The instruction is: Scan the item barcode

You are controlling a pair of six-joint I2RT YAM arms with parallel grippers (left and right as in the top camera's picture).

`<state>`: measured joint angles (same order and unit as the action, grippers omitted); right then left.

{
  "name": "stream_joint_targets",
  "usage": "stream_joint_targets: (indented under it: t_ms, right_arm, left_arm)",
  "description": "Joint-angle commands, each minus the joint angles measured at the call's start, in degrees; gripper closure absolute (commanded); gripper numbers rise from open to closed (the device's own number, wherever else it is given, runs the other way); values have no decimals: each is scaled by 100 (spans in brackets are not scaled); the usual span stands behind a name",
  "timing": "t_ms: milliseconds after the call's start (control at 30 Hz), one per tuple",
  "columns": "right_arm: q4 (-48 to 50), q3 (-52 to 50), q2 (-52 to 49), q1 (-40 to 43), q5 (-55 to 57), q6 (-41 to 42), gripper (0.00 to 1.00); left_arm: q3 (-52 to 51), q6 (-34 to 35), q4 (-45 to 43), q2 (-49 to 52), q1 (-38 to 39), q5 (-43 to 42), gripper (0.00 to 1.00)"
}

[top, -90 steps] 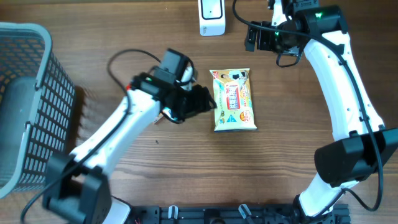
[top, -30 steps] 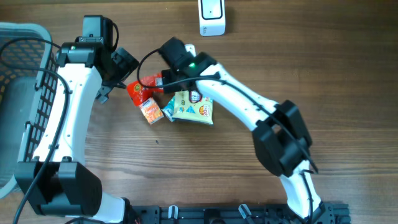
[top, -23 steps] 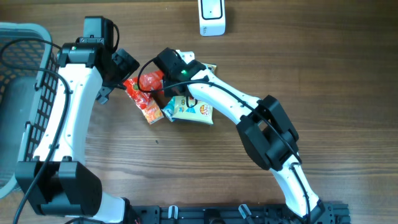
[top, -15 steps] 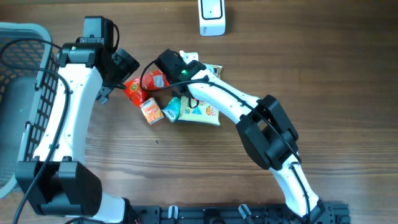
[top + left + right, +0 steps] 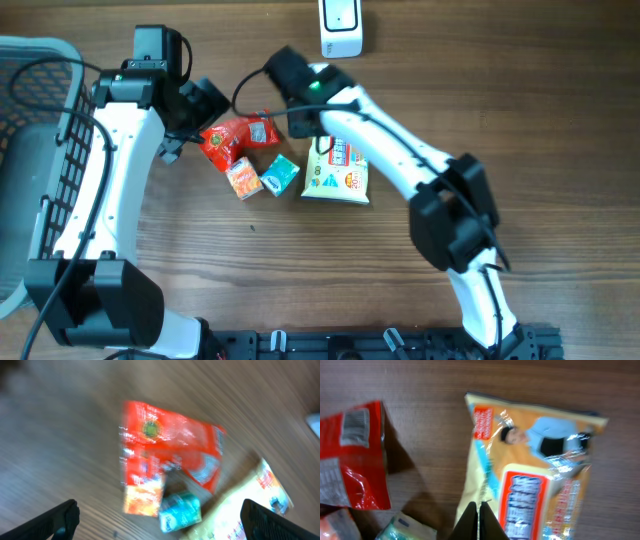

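Note:
A yellow snack packet (image 5: pixel 337 170) (image 5: pixel 540 475) lies flat on the table under my right gripper (image 5: pixel 318 140) (image 5: pixel 479 515), whose fingers are shut and empty. A red packet (image 5: pixel 240 138) (image 5: pixel 170 450) (image 5: pixel 350 460) lies to its left, showing a white barcode label (image 5: pixel 355 421). A small orange packet (image 5: pixel 240 178) (image 5: pixel 144 500) and a teal packet (image 5: pixel 281 175) (image 5: pixel 180 512) lie below the red one. My left gripper (image 5: pixel 197 105) (image 5: pixel 160 522) hovers open above them, empty. The white scanner (image 5: pixel 341 25) stands at the far edge.
A grey wire basket (image 5: pixel 45 160) takes up the left side of the wooden table (image 5: pixel 520 180). The right arm reaches across the middle, from the front right to the packets. Black cables loop near both wrists.
The right gripper went from open to shut and moved down and left, over the yellow packet. The red packet shifted slightly. The left arm moved left and its gripper opened fully.

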<state>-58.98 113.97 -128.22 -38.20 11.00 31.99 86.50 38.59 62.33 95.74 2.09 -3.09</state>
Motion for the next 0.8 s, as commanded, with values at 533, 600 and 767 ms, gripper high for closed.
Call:
stream_joint_targets:
  t_ms: [533,600,767]
  right_arm:
    - [-898,-1261,208,3222,-3506,-2791,0]
    - [-350,-1832,208,3222,-3974,-2715,2]
    - [612,-2892,208,3040,-4441,-2382,21]
  left_arm:
    - [-1836,234,-3414,1998,2087,-2057,2]
    - [-1836,304,-3340,2127,2096,-1921,2]
    - [-1836,612,-3842,2162,2212,-2304,24]
